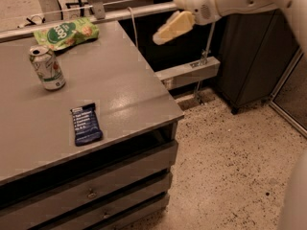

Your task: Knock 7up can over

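The can [47, 68] stands upright on the far left of the table [120, 95], just in front of the green bag [67, 32]. The blue bar [86, 123] lies flat nearer the front edge, apart from the can. The gripper [165, 32] hangs in the air beyond the table's far right corner, well away from the can, and it's open

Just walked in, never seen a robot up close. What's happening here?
A white robot arm holds its yellowish claw in the air beyond the right edge of the grey table. The whitish-silver aluminium can with green markings stands upright on the table's left, far from the claw, not yet knocked over. A flat green snack bag lies behind it, a dark blue wrapped bar in front.
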Controlling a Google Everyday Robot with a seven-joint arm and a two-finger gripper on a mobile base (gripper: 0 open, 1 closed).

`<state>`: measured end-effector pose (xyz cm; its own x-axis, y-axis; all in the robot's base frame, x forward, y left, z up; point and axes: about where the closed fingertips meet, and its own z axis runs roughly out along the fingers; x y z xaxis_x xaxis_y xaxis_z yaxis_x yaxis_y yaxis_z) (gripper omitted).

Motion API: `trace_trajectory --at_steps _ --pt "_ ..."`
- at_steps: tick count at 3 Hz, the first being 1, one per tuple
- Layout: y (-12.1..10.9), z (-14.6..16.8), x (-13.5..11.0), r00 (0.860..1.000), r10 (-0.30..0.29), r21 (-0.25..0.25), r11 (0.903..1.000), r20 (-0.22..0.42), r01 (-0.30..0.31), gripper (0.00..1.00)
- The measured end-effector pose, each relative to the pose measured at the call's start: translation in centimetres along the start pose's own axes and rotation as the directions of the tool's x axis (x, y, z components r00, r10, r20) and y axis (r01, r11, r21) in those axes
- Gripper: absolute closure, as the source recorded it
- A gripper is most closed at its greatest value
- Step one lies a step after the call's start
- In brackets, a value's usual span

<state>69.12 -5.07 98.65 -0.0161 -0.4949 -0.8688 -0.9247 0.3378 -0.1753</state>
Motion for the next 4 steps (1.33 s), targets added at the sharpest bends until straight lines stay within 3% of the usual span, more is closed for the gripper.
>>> trace_trajectory --at_steps 1,2,4 --pt "0.9 5.1 -3.6 0.981 0.01 -0.097 0.9952 0.196 0.01 0.0" --pt "4.1 9.7 -6.1 0.963 0.022 -0.202 0.9788 0.269 0.034 0.0" --pt "4.6 10.7 -6.6 0.963 0.018 -0.229 0.9723 0.269 0.046 0.0"
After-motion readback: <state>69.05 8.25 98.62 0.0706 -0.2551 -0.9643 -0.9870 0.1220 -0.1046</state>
